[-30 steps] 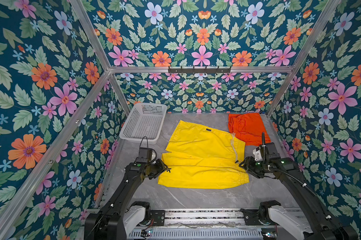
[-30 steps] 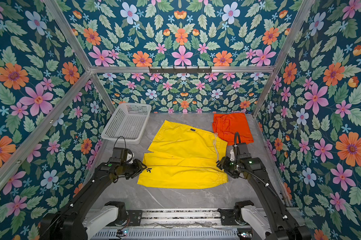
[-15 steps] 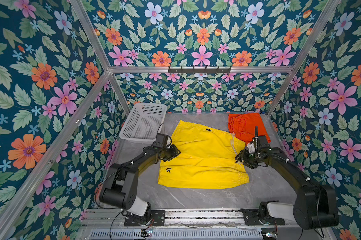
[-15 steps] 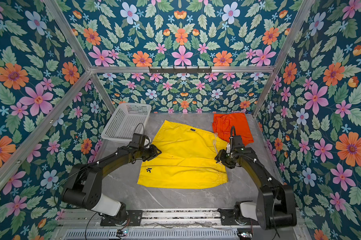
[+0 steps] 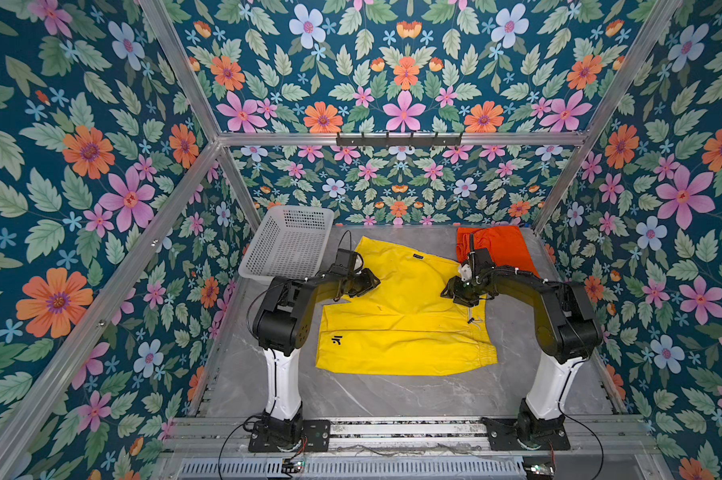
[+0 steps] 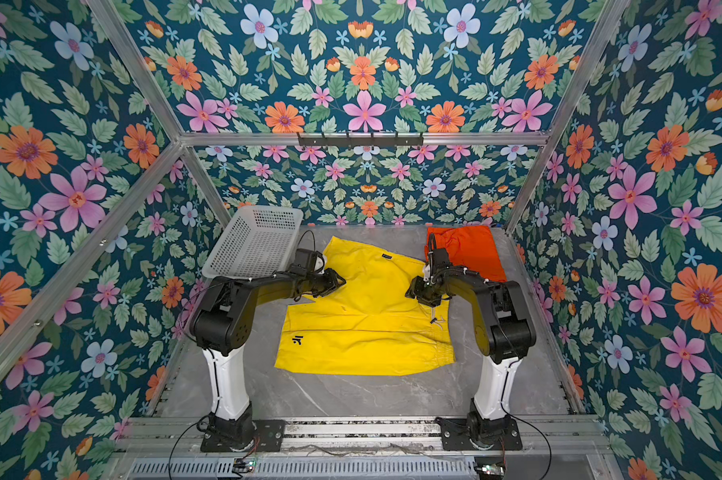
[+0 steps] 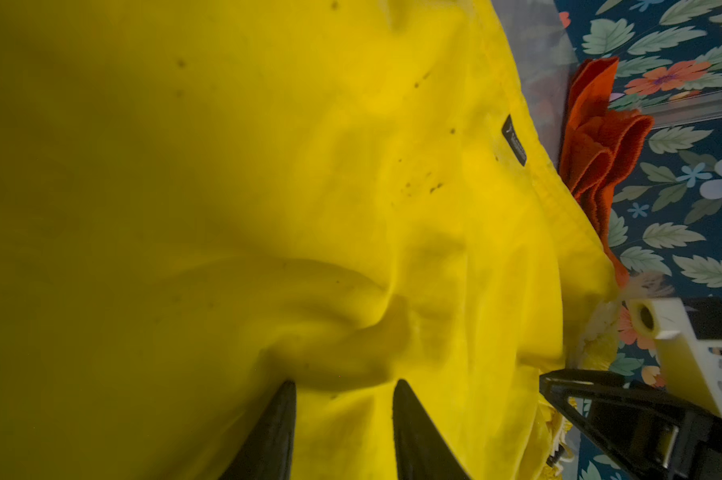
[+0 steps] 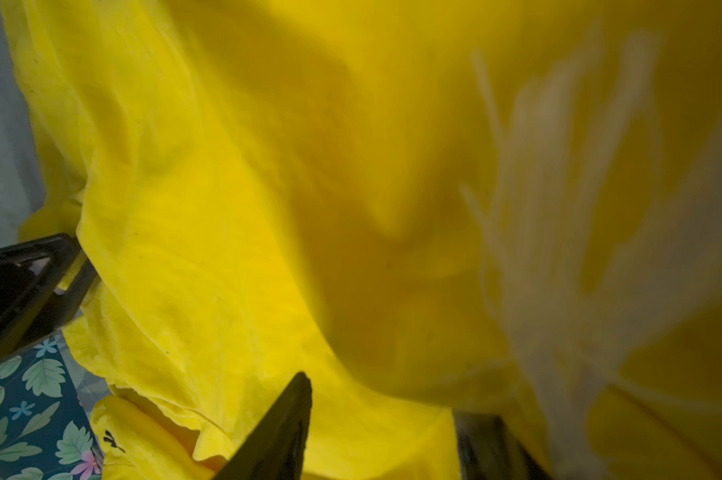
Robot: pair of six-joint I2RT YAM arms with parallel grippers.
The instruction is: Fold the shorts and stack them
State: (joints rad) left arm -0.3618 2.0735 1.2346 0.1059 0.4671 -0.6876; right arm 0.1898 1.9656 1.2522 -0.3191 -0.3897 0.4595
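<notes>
Shorts lay on the tabletop (image 5: 392, 399) in both top views: yellow shorts (image 5: 405, 332) at its middle, orange shorts (image 5: 498, 249) at its far right corner. Left wrist view: left gripper (image 7: 344, 381) stood part open over puckered yellow cloth; any grip unclear. Right wrist view, blurred: right gripper (image 8: 386, 395) likewise.
</notes>
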